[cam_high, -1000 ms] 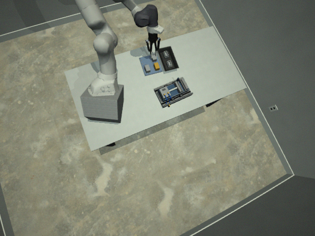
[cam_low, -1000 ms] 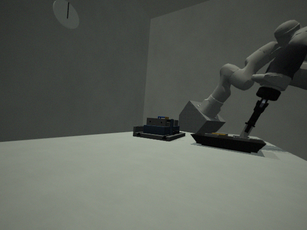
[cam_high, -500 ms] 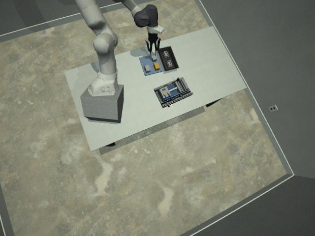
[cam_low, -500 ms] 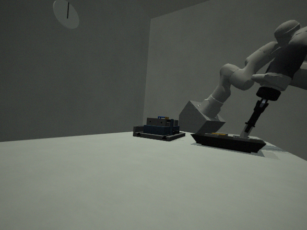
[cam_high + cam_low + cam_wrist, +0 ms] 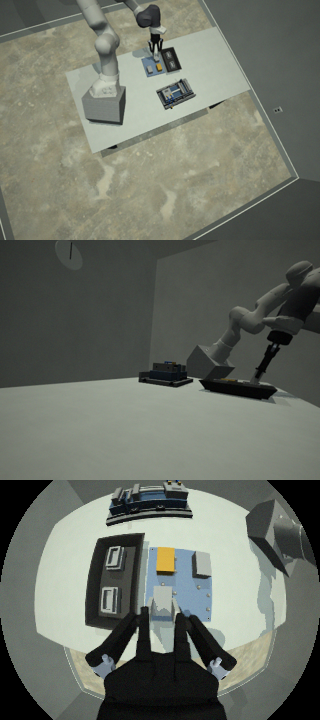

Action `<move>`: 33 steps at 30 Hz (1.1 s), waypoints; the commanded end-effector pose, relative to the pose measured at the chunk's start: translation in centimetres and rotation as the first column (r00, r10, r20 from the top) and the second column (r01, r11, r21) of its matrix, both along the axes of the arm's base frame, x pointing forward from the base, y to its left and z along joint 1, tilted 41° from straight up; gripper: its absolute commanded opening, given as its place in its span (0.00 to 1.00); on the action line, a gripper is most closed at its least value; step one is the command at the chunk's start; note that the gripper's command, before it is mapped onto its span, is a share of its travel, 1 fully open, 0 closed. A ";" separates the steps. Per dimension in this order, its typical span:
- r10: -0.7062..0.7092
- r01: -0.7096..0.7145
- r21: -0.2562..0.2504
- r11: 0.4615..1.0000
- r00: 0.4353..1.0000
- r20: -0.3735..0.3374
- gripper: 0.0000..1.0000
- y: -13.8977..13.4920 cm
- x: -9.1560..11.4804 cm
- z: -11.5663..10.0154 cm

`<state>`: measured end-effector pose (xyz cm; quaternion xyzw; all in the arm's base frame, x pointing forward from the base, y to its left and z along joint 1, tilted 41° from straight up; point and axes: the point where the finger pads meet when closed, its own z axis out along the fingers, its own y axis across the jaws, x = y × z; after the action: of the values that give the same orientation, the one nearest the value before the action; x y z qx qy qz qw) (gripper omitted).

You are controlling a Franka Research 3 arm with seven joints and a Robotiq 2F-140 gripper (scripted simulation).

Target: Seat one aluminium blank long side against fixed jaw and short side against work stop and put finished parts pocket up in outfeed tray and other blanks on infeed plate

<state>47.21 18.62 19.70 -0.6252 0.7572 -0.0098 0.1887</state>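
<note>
My gripper is shut on a grey aluminium blank over the far end of the blue infeed plate. Whether the blank still touches the plate I cannot tell. The gripper also shows in the wrist view and in the exterior view. A second aluminium blank and a brass blank lie flat on the plate. Two finished parts lie pocket up in the black outfeed tray. The vise stands nearer the table's front, its opening empty.
The arm's grey base block stands at the table's left. The outfeed tray sits right beside the infeed plate. The vise's hoses are at its left end. The table edge runs close behind the plate.
</note>
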 end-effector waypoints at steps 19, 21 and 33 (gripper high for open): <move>-0.005 0.005 0.002 1.000 1.000 0.002 0.40 0.0 0.1 0.1; -0.005 0.005 0.002 1.000 1.000 0.002 0.40 0.0 0.1 0.1; -0.005 0.005 0.002 1.000 1.000 0.002 0.40 0.0 0.1 0.1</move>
<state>47.26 18.59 19.73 -0.6249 0.7574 -0.0105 0.1892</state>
